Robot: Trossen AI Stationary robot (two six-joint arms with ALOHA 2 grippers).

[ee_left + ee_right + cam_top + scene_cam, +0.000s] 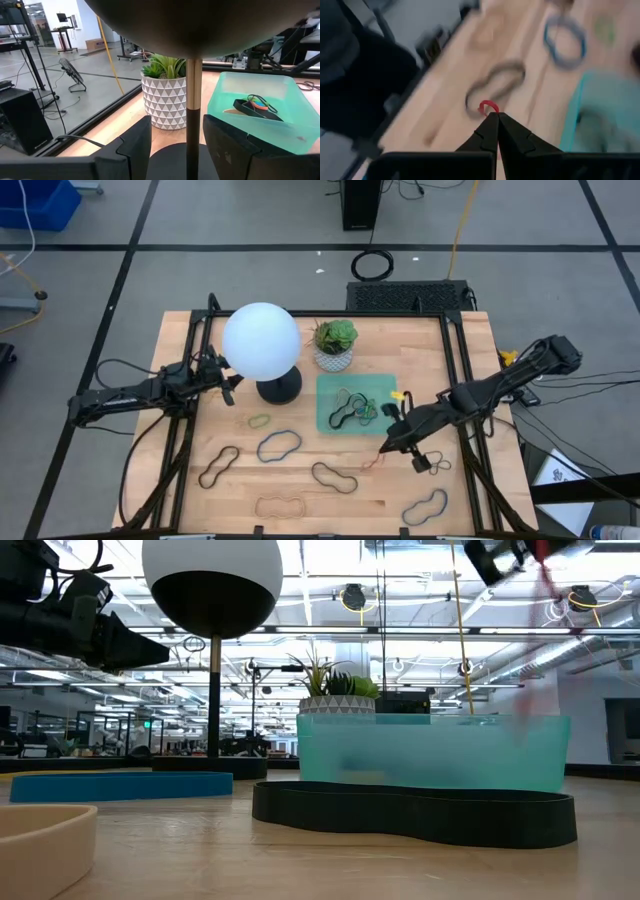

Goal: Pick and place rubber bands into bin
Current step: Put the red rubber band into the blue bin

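One thin red rubber band [488,106] is pinched in the shut right claw [494,116], which should carry it left over the bin [327,387] before releasing; left claw [176,140] waits part open.

A tall globe lamp [262,345] and a potted plant [335,345] are crowding the bin's [330,420] far-left side; its near side is lying open.

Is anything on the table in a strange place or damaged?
Nothing looks damaged. Many rubber bands lie loose on the table, outside the bin. The right hand is shut on a thin red band, near the bin's corner.
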